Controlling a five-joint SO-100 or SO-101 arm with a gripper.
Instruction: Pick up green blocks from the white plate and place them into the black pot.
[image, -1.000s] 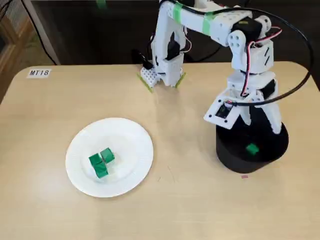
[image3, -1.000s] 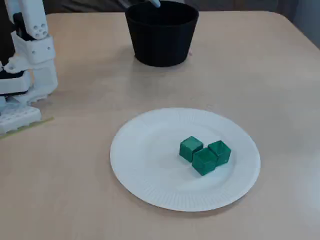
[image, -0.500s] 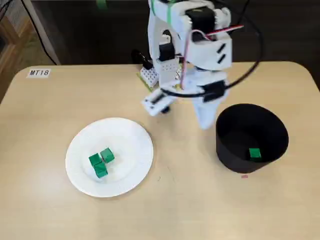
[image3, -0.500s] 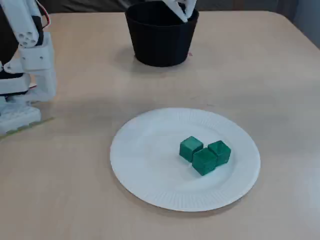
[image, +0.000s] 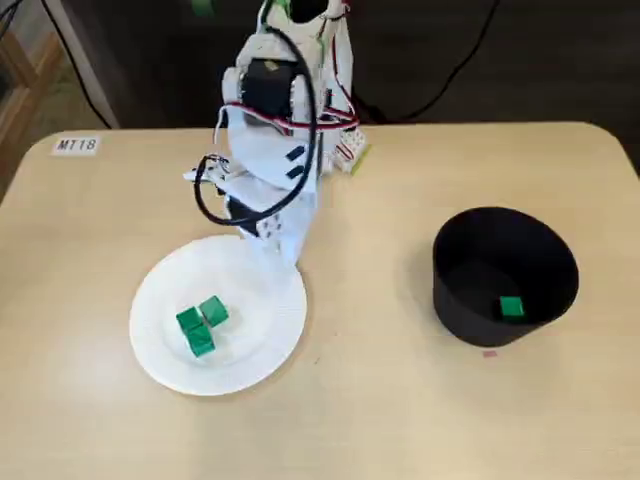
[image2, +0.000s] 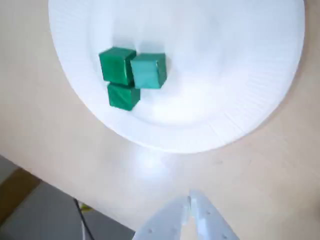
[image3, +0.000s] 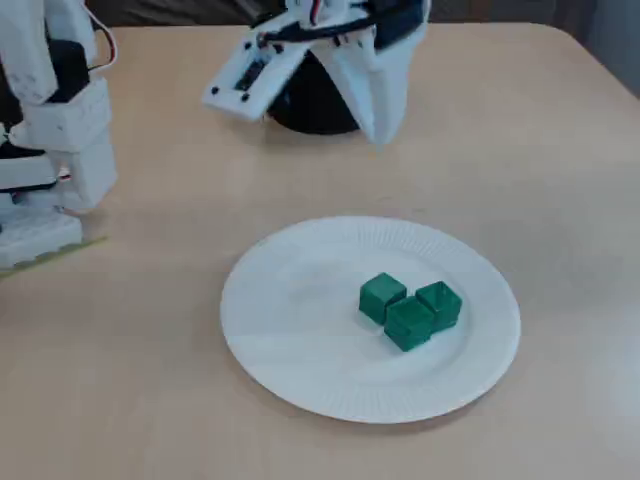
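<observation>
Moved from beside the black pot (image: 455, 315) to above the white plate's (image: 262, 335) far rim: gripper (image2: 190, 196), one, jaws together, holding nothing.

- Green blocks (image3: 408, 310) on plate: three, touching in a cluster.
- Green block (image: 511, 307) inside pot: one.
- Pot mostly hidden behind the gripper in a fixed view; gripper body cut off at wrist view's lower edge.

Bright, even light; slight motion blur.

black pot (image3: 315, 108) — mostly behind gripper (image3: 381, 132) | gripper body cropped, seemingly closed
</observation>
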